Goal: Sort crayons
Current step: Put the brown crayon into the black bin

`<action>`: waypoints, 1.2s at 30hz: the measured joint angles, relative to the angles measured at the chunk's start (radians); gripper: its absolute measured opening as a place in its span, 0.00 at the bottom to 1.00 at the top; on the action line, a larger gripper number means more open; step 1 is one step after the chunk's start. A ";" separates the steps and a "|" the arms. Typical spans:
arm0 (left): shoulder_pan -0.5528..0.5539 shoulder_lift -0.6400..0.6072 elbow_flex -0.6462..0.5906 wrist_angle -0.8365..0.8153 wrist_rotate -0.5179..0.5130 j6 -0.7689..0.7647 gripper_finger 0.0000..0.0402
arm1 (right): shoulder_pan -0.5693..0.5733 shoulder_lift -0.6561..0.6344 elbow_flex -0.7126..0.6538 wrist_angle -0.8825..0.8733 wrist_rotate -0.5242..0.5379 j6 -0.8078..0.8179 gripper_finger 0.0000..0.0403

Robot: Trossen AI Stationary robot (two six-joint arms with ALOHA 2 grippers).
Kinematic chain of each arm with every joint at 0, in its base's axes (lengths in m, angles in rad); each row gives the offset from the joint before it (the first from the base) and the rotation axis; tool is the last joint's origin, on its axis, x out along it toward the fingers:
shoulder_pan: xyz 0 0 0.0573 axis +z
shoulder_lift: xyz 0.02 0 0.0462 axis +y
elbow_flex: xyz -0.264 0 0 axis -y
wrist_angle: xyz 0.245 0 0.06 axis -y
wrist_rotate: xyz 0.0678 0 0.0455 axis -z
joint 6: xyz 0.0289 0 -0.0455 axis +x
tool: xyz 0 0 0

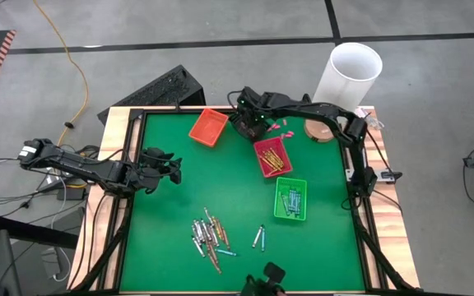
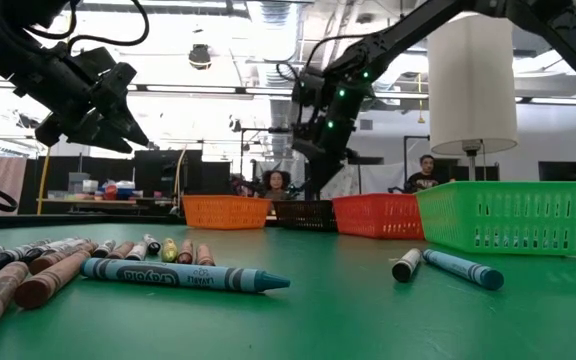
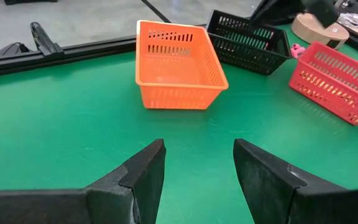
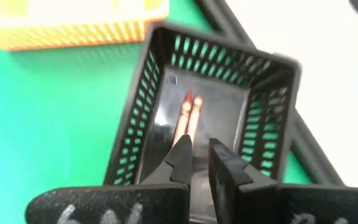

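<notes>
Green felt covered the tabletop (image 1: 171,214). Most crayons (image 1: 208,234) lay loose in a heap at about seven o'clock, two more (image 1: 258,238) near six. Others filled the red tray (image 1: 271,156) and green tray (image 1: 290,199). The right gripper (image 4: 199,163) hung over the black tray (image 4: 272,106) at twelve o'clock, jaws narrowly parted and empty, two brown-red crayons (image 4: 188,115) lying below them. The left gripper (image 3: 197,168) hovered at nine o'clock, jaws wide and empty, facing the orange tray (image 3: 178,65).
</notes>
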 joint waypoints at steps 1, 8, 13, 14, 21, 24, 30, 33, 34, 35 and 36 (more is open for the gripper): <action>0.000 0.000 0.000 0.000 0.000 0.000 0.45 | 0.001 -0.010 0.000 0.010 0.000 -0.010 0.12; 0.000 0.000 0.000 0.000 0.000 0.000 0.45 | 0.020 -0.093 0.000 0.099 0.001 -0.077 0.12; 0.000 0.000 0.000 0.000 0.000 0.000 0.45 | 0.034 -0.142 0.000 0.179 -0.005 -0.130 0.12; 0.000 0.000 0.000 0.000 0.000 0.000 0.45 | 0.036 -0.147 0.000 0.196 -0.029 -0.150 0.12; 0.000 0.000 0.000 0.000 0.000 0.000 0.45 | 0.068 -0.157 0.000 0.373 -0.206 -0.241 0.12; 0.000 0.000 0.000 -0.001 0.000 0.000 0.45 | 0.059 -0.157 0.000 0.399 -0.265 -0.245 0.12; 0.000 0.000 0.000 -0.009 0.000 0.012 0.45 | 0.038 -0.222 -0.113 0.455 -0.310 -0.258 0.12; 0.000 0.000 0.000 -0.009 -0.002 0.018 0.45 | 0.021 -0.339 -0.284 0.594 -0.325 -0.234 0.12; 0.000 0.000 0.000 -0.008 -0.005 0.018 0.45 | 0.015 -0.382 -0.350 0.680 -0.323 -0.213 0.12; 0.000 0.000 0.000 -0.008 -0.012 0.018 0.45 | 0.012 -0.425 -0.416 0.760 -0.318 -0.190 0.12; 0.000 0.000 0.000 -0.008 -0.017 0.018 0.45 | 0.010 -0.463 -0.480 0.837 -0.314 -0.171 0.12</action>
